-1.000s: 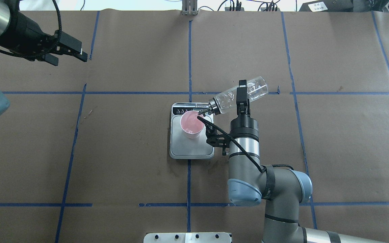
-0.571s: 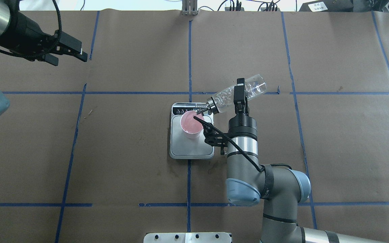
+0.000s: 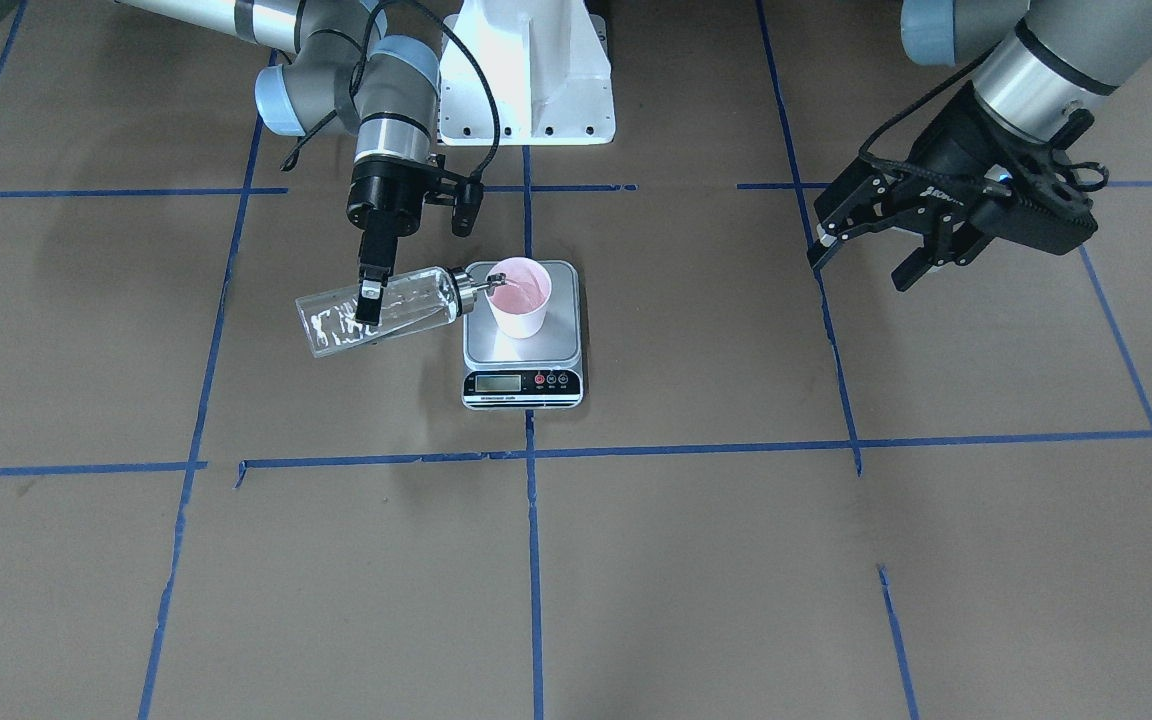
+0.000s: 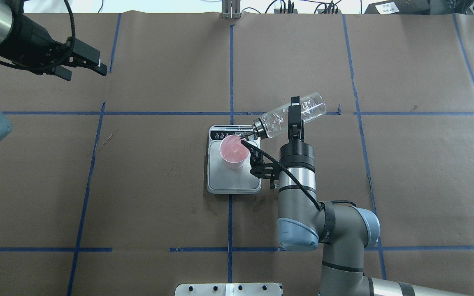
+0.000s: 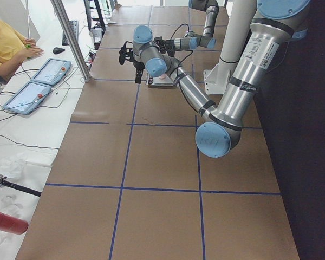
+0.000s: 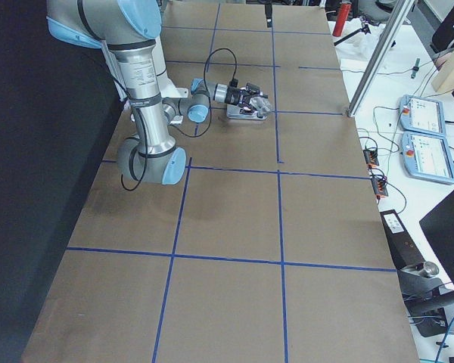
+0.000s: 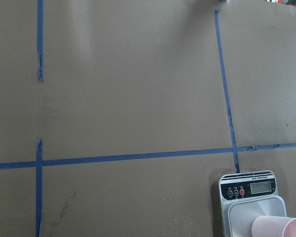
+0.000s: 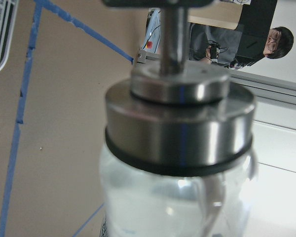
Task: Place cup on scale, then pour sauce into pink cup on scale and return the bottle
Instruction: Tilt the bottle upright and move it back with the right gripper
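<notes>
Gripping the bottle (image 4: 275, 120), right tool (image 4: 294, 112) tilts it over blue-taped brown paper (image 4: 159, 185); left tool (image 3: 858, 272) hangs released.

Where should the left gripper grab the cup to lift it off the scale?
Mid-wall of the cup, side-on from the robot's left. It stands upright on the scale and widens toward the rim, so a pinch below the rim should hold. The bottle, in the right gripper, has its spout over the rim on the other side, blocking that side and the top.
</notes>
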Motion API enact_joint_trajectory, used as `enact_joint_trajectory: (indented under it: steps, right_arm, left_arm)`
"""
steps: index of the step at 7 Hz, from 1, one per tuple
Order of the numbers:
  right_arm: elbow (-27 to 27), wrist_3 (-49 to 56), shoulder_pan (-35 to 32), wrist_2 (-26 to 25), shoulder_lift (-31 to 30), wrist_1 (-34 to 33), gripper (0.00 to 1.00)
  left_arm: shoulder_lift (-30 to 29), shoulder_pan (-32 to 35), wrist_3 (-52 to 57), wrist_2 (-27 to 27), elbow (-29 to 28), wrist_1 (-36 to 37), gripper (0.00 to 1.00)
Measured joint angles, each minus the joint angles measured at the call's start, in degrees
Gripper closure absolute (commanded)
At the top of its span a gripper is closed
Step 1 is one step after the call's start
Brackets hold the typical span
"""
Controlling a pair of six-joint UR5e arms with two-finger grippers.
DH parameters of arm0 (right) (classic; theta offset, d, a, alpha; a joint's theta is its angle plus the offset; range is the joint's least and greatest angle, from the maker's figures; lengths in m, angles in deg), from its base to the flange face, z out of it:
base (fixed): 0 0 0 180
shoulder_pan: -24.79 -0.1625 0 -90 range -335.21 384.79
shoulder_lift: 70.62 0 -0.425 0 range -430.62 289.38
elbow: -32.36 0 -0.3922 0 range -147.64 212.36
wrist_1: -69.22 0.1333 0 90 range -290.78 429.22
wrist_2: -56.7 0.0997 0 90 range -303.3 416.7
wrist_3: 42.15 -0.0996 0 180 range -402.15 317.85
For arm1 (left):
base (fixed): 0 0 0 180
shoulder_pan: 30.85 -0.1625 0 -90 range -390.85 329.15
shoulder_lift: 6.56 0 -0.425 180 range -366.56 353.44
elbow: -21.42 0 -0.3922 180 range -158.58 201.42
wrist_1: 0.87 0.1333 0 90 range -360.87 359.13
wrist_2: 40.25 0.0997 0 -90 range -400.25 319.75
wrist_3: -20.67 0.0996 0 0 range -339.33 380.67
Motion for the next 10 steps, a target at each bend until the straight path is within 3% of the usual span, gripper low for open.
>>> enact_joint_trajectory:
  steps: [3, 8, 10]
  right_arm:
    - [-0.3, -18.8, 1.2, 1.4, -1.8, 4.8, 1.00]
    - [1.0, -66.1, 1.1, 12.5, -3.3, 12.8, 1.00]
    - [1.4, -82.7, 0.4, 14.5, -7.7, 18.3, 1.00]
  left_arm:
    - [-0.1, 0.0, -0.1, 0.0, 0.1, 0.0, 0.01]
    - [-0.1, -0.1, -0.1, 0.0, 0.1, 0.0, 0.01]
    - [-0.1, -0.1, 0.0, 0.0, 0.1, 0.0, 0.01]
